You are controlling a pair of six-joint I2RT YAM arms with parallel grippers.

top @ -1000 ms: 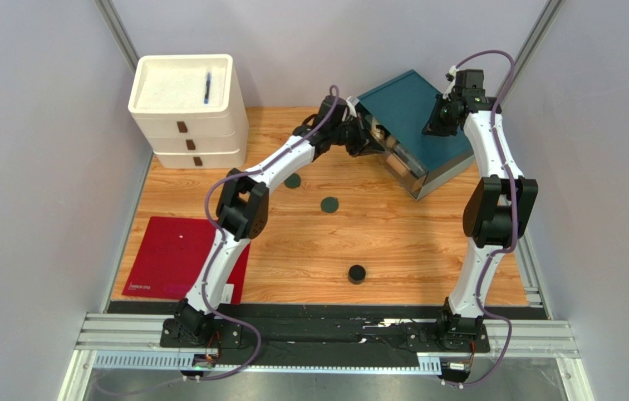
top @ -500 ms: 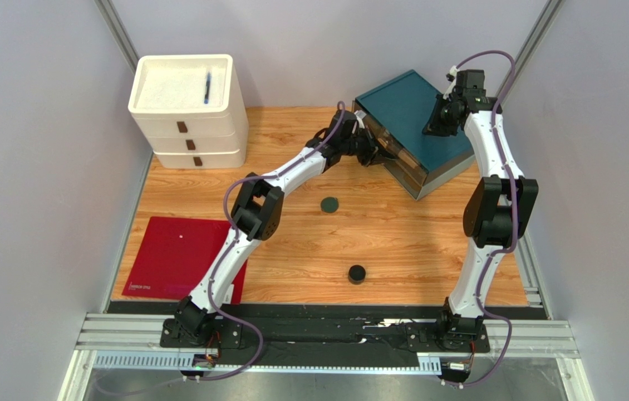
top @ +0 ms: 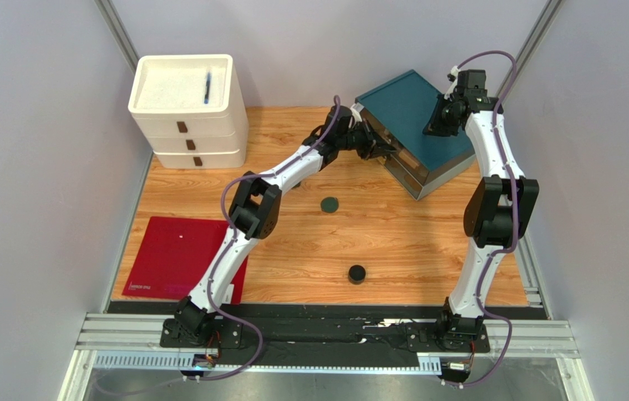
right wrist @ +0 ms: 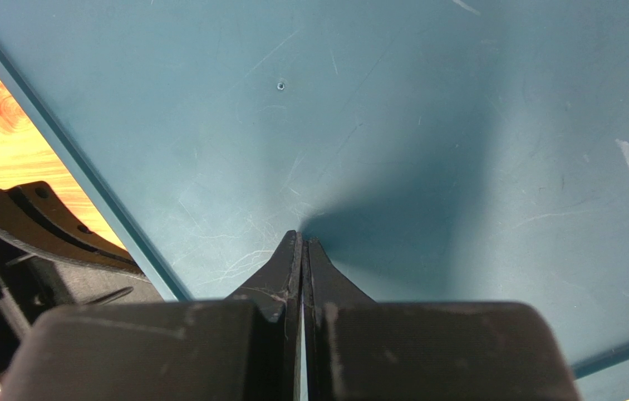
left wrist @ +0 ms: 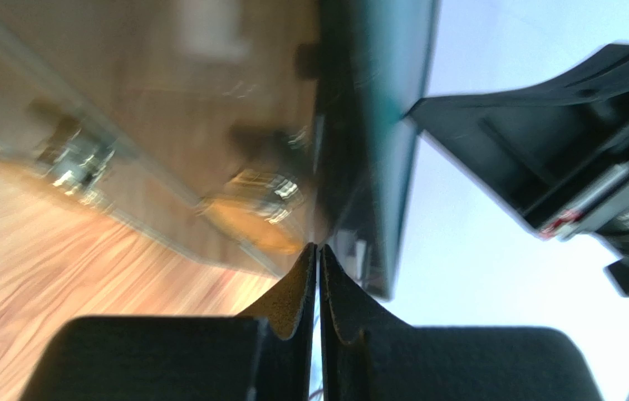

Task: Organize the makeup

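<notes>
– Trouble could come if the left jaws, almost shut and holding nothing, bump the teal box and push it.
– And the right jaws?
– Shut too, right at its lid.
– What's left to tidy?
– Two flat green discs and one round black jar lie apart on the surface.
</notes>
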